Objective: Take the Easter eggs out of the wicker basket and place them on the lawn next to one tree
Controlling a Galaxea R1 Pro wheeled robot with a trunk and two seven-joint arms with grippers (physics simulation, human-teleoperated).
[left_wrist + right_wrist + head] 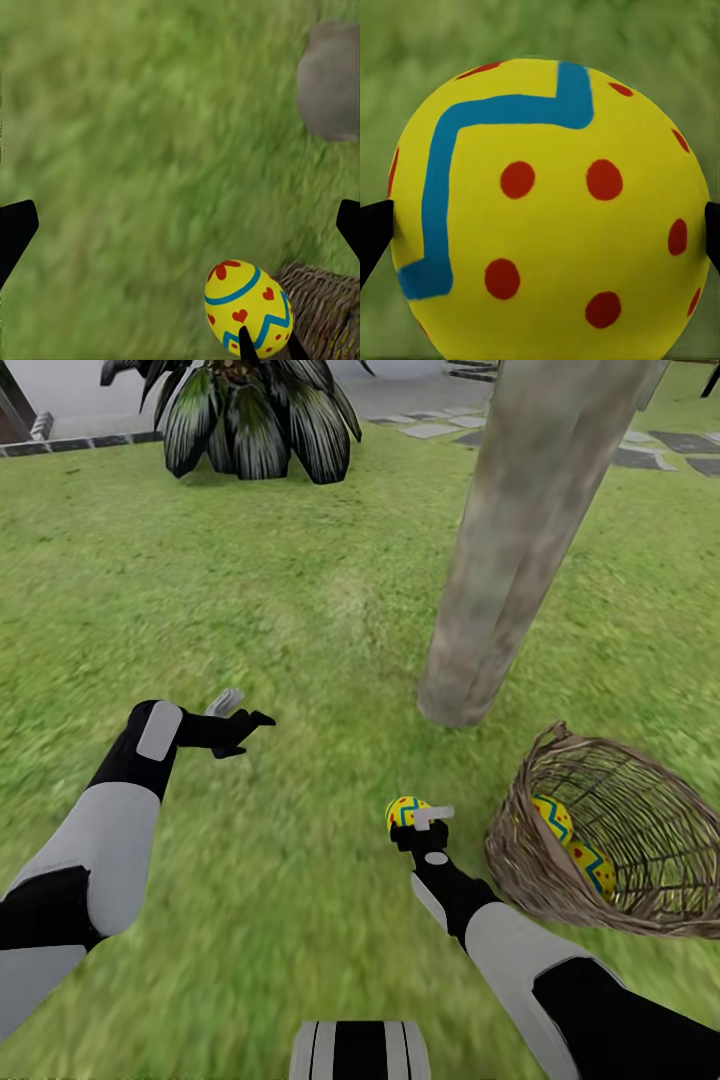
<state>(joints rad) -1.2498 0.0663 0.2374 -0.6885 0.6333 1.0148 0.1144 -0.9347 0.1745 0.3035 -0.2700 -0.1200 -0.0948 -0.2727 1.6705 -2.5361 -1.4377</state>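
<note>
Head view: right gripper (pixel 422 822) is clamped on an egg (pixel 404 813), held over the lawn (pixel 250 610) just left of the basket (pixel 520 865) — the tree (pixel 500 590) stands ahead and slightly right of that hand, near but not touching. Two more eggs (pixel 553 818) (pixel 594 868) sit in the basket, which lies tipped just right of the right arm, so that arm is the nearer one for them. Left gripper (pixel 238 720) hangs over bare grass well to the left, fingers apart, holding nothing. Left wrist view: black fingertips (pixel 15 232) wide apart at the frame edges, held egg (pixel 247 306) beside the basket weave (pixel 322 307), trunk base (pixel 330 82) beyond. Right wrist view: egg (pixel 547 210) sits between both fingertips (pixel 373 236), grass behind. My read: the drop spot is to the right, in the basket.
</note>
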